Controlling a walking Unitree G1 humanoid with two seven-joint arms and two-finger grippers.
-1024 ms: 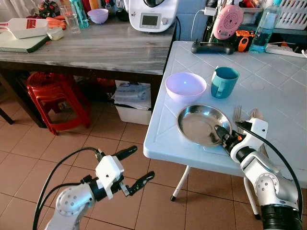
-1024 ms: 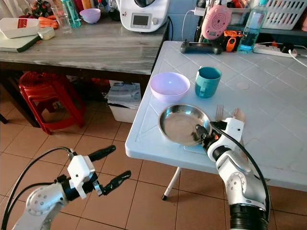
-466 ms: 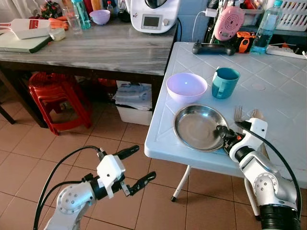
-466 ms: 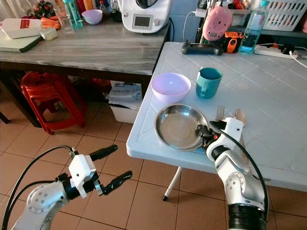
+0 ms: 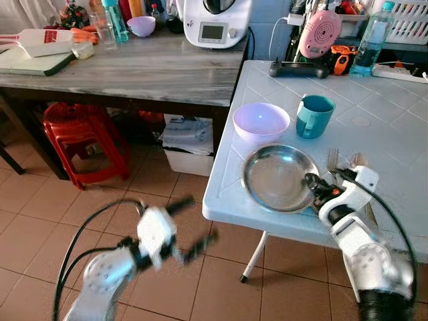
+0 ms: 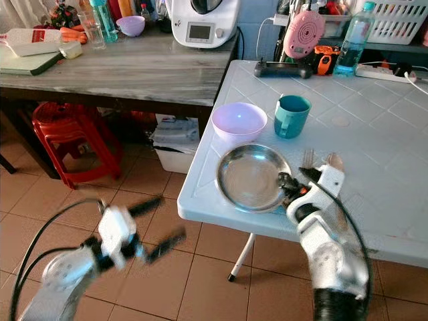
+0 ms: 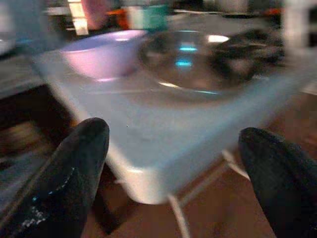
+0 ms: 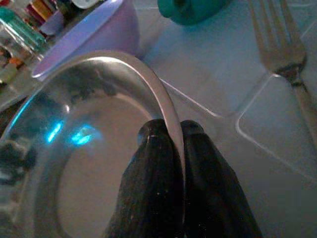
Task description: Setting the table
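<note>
The right gripper (image 8: pixel 171 134) is pinching the rim of the steel plate (image 5: pixel 279 178), which is held tilted up near the front edge of the pale blue table (image 5: pixel 394 134), between the lilac bowl (image 5: pixel 261 122) and a fork (image 5: pixel 332 160). The left gripper (image 5: pixel 190 224) is hanging over the tiled floor (image 5: pixel 40 214), fingers spread.

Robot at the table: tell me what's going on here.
The right hand is shut on the rim of the steel plate, which is held tilted up near the edge of the white table. A purple bowl and a teal cup stand just behind it, and a fork lies beside it. The left hand hangs open over the floor.
</note>
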